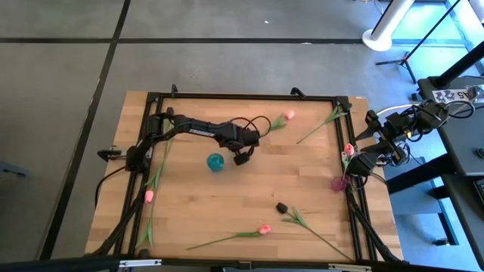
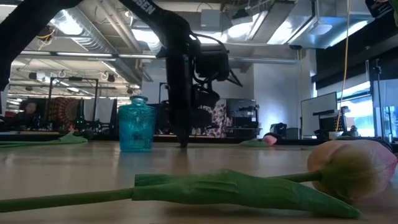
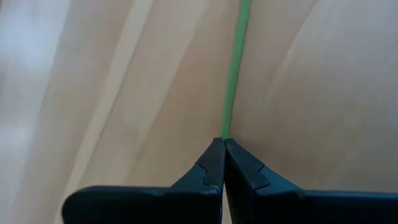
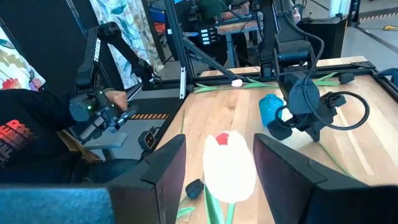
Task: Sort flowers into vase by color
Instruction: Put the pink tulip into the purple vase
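The tabletop (image 1: 227,196) is light wood boards with a black frame around its edge, on a grey floor. Nearest in the low view lies a pink tulip (image 2: 351,168) with a long green leaf, at the front edge beside a small black tulip head (image 1: 281,206). I count four pink tulips: this one, one (image 1: 149,196) by the left edge, one (image 1: 288,115) near the back, and one (image 4: 229,163) between the fingers of the right pincer (image 4: 211,163). That pincer stands open at the right edge and does not squeeze the flower. A green stem and leaves (image 1: 324,122) lie in the back right corner. In the middle stands one small blue glass vase (image 1: 215,162), with bare wood all around it. Just beside it the left pincer (image 3: 224,144) is pinched tight on a thin green stem (image 3: 235,68) down at the wood. Beyond the table is a big room with desks, screens and ceiling lights, and a person (image 4: 37,124) sits at the side.
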You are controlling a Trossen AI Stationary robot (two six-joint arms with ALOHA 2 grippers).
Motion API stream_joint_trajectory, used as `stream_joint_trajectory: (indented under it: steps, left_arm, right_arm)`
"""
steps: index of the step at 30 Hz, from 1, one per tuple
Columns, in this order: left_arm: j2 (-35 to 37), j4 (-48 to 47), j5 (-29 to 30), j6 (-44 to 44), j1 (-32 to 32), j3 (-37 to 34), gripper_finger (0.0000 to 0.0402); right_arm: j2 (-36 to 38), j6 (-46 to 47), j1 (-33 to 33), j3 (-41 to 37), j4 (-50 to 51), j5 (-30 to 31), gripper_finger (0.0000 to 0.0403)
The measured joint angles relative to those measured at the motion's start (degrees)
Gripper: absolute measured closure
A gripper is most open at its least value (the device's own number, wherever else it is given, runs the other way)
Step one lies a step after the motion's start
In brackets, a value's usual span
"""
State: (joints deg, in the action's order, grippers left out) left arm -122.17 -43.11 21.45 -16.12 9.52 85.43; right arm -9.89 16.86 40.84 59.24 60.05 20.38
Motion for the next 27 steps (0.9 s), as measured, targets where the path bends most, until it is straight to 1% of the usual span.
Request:
stream_joint_trajectory:
  steps: [2,4,6,9,13,16,18,21,23,27]
  left_arm:
    - [0.0,3.7,-1.9,0.0,0.2,0.0,0.0401]
    - [0.0,7.6,-7.0,0.1,0.9,0.0,0.0398]
    - [-0.1,9.5,-11.3,0.1,1.8,0.0,0.0385]
    - [-0.2,10.7,-12.5,0.8,2.9,0.0,0.0353]
    - [-0.3,19.1,-12.1,4.8,2.6,0.0,0.0311]
    - [-1.3,27.3,-11.5,8.3,1.6,0.2,0.0294]
    - [-2.8,30.8,-10.5,8.6,1.4,0.1,0.0291]
    - [-4.9,35.9,-6.1,7.8,1.9,0.1,0.0291]
    - [-6.1,38.3,-5.1,7.6,2.1,0.1,0.029]
    - [-7.6,38.8,-1.4,6.8,1.7,0.1,0.029]
  right_arm:
    - [0.0,0.0,0.0,0.0,0.0,0.0,0.0213]
    - [0.0,0.0,0.0,0.0,0.0,0.0,0.0213]
    - [0.0,0.0,0.0,0.0,0.0,0.0,0.0213]
    - [0.0,0.0,0.0,0.0,0.0,0.0,0.0213]
    - [0.0,0.0,0.0,0.0,0.0,0.0,0.0213]
    - [0.0,-0.2,0.0,0.0,0.1,0.0,0.0213]
    - [0.0,-0.3,0.0,0.0,0.1,0.0,0.0213]
    - [0.0,-0.3,0.0,0.0,0.1,0.0,0.0213]
    - [0.0,-0.3,0.0,0.0,0.1,0.0,0.0213]
    - [0.0,-0.3,0.0,0.0,0.1,0.0,0.0213]
